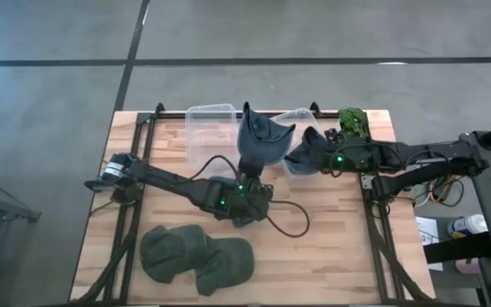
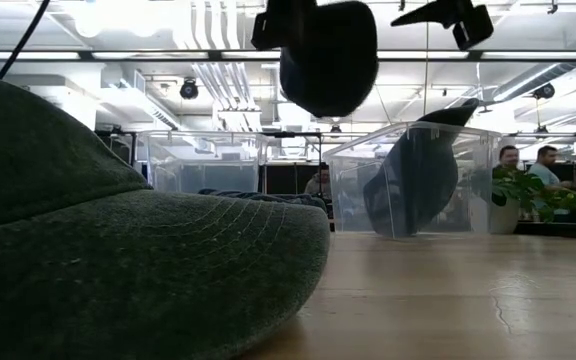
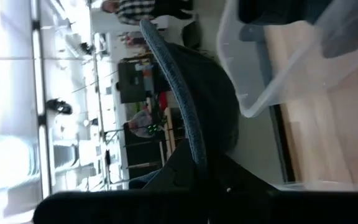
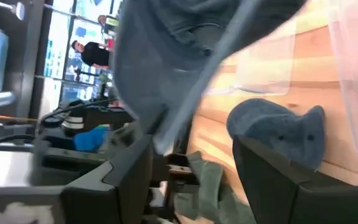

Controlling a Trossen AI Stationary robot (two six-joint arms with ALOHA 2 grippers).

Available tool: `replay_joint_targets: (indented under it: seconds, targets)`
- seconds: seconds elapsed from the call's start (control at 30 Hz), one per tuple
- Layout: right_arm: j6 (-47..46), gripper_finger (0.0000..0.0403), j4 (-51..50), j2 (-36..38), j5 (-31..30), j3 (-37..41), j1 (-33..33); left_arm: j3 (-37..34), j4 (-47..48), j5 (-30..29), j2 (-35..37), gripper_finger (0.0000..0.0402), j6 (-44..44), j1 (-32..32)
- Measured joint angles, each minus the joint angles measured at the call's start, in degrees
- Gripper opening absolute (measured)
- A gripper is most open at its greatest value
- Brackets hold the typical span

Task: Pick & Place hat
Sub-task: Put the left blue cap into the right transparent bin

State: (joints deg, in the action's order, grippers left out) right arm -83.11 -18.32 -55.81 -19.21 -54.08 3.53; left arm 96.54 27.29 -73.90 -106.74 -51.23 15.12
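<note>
My left gripper [image 1: 251,177] is over the middle of the table, shut on a grey-blue hat [image 1: 262,141], which hangs high above the table in the low view [image 2: 328,55]. My right gripper [image 1: 315,153] stands open above a darker blue hat [image 1: 307,153] and touches nothing. Another blue hat shows beyond the open fingers in the right wrist view [image 4: 278,134]. In the low view the darker blue hat leans at the right clear container [image 2: 418,180], seen through its wall. Two green hats [image 1: 196,254] lie flat on the near left of the table. My left gripper pinches the grey-blue hat at its rim [image 3: 196,155], where the stitched edge runs down into the fingers. The dark fingers hide the exact spot. The hat is lifted clear of the table and sticks out past the fingers toward the far edge.
Two clear plastic containers stand at the far edge, one left of centre [image 1: 210,128] and one under the right gripper [image 1: 297,119]. A green leafy thing [image 1: 354,122] sits at the far right corner. A black cable [image 1: 292,223] loops over the table. People show in the room beyond.
</note>
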Motion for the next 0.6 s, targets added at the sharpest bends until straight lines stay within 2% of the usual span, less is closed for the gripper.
replay_joint_targets:
  seconds: [0.17,0.37,0.6]
  targets:
    - [-1.64,0.0221,0.50,-2.74,0.27,-0.48,-1.22,-0.78,-1.76,2.33,-0.63,0.0007,-2.42,-1.41]
    - [-2.89,0.0220,0.51,-7.47,2.48,-2.47,-3.46,-2.68,-11.35,3.89,-1.14,0.0007,-10.17,-2.22]
    - [-3.94,0.0209,-0.66,-8.11,5.99,-2.78,-7.60,-3.16,-13.28,4.07,-1.14,0.0007,-10.39,-2.17]
